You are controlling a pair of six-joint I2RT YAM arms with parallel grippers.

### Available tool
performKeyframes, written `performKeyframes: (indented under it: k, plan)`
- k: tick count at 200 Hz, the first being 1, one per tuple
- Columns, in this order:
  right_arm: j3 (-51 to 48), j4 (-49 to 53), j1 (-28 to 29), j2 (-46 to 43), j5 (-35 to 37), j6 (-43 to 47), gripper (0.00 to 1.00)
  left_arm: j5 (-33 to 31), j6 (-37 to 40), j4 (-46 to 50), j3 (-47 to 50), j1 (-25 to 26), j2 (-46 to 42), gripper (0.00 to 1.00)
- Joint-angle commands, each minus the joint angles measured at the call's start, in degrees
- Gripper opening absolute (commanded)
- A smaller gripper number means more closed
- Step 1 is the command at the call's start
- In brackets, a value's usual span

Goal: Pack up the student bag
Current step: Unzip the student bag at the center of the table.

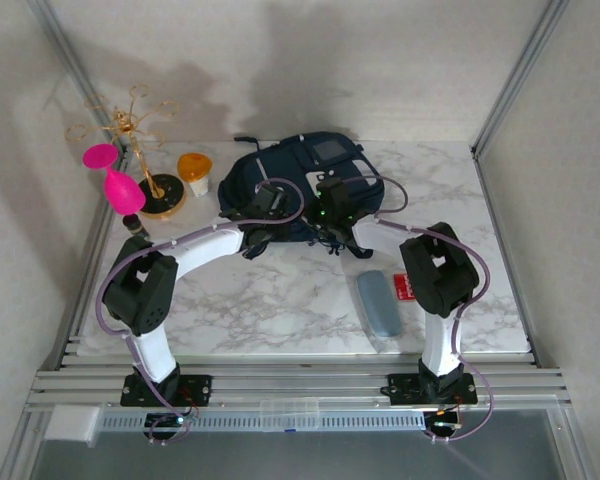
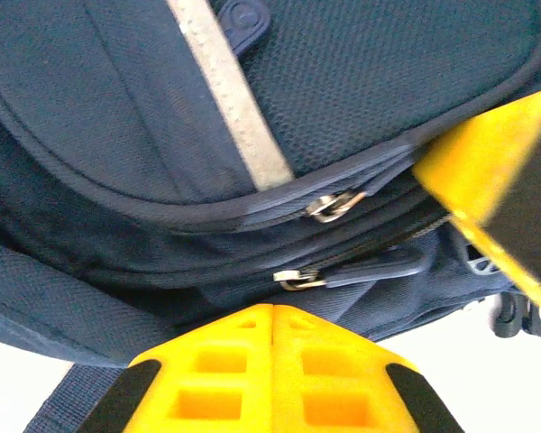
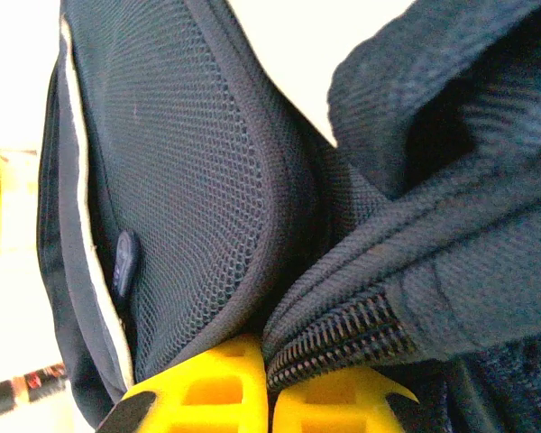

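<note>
My right gripper (image 3: pixel 269 356) is clamped down tight. Its two yellow fingers nip a fold of the student bag (image 1: pixel 310 175) right at the zipper edge (image 3: pixel 343 338), where the coil of teeth runs in between them. My left gripper (image 2: pixel 272 317) is closed too, fingers flush against each other with the tips pressed up to the bag's cloth. I cannot tell whether any fabric is caught between them. The bag lies at the far middle of the marble table (image 1: pixel 270 300), front panel up. Both my hands are at its near edge, the left towards the left corner and the right just beside it.

I judge this thing will handle like a sack. It is soft woven cloth and a padded mesh panel (image 3: pixel 189 180) with no stiffness of its own, so whatever I lift will come up alone while the rest sags and drags. It looks bulky but slack, and is probably light. The cloth is not slippery, yet a thin pinch could creep out of my fingers.

The firm places are the stitched ones: the zipper tape, the piped seams and the webbing strap (image 2: pixel 68 401). The metal zip pulls (image 2: pixel 332 206) are small and would twist away from a sloppy grasp. To open the mouth I would anchor the seam with one hand and take a pull, or the tape close by it, with the other, drawing along the track and not across it.
</note>
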State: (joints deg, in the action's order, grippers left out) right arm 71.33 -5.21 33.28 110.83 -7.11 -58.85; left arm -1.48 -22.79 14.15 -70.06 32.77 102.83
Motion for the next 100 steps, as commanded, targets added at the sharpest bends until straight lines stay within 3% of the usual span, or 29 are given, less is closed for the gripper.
performKeyframes:
  k: [1,30,42,61,78,100]
  plan:
    - [-1.67,0.45,-4.39,-5.36,-4.71,12.88,0.00,-2.47,-0.78,3.80,1.58,-0.89,-3.19,0.00]
    - [-8.74,-6.46,-6.91,-8.95,-12.42,10.36,0.00,3.32,-6.04,3.16,2.48,0.86,-5.51,0.00]
    - [-9.42,-8.69,-6.83,-9.14,-15.14,8.71,0.00,3.85,-9.52,2.73,2.41,2.22,-6.12,0.20]
    - [-12.36,-15.67,-6.82,-10.29,-18.38,2.51,0.00,4.29,-16.56,0.95,2.68,3.66,-7.35,0.22]
    - [-13.34,-18.39,-7.07,-11.35,-19.19,-2.58,0.00,5.12,-22.83,-1.53,3.35,4.43,-8.40,0.36]
    - [-15.71,-24.18,-7.06,-13.77,-19.42,-8.40,0.00,3.45,-29.13,-3.81,4.63,4.93,-8.44,0.43]
